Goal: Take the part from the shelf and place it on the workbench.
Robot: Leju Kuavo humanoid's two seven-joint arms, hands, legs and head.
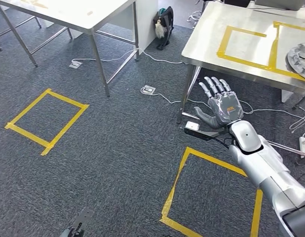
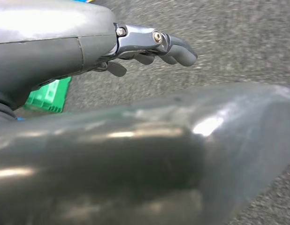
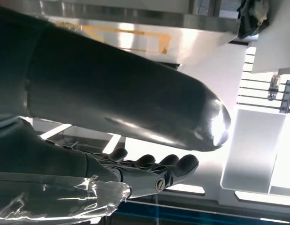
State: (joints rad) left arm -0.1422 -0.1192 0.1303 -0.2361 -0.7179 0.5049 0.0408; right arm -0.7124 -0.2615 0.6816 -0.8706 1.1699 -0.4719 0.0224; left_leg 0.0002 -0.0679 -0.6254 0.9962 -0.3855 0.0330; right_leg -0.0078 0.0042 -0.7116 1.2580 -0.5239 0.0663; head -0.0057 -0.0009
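Fingers (image 1: 214, 88) of right hand (image 1: 223, 106) spread, holding nothing; part (image 1: 300, 58) on workbench (image 1: 218, 34), well apart.

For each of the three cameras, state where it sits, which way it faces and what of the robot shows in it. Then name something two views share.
Head view: high on the body, looking forward and down at carpet, yellow tape squares and a steel workbench; the right arm and open right hand reach in.
Left wrist view: behind the left hand, facing blurred carpet and a green crate.
Right wrist view: behind the right hand, turned, facing the workbench's taped top.
Shared: the head and right wrist views both show the right hand and the workbench.
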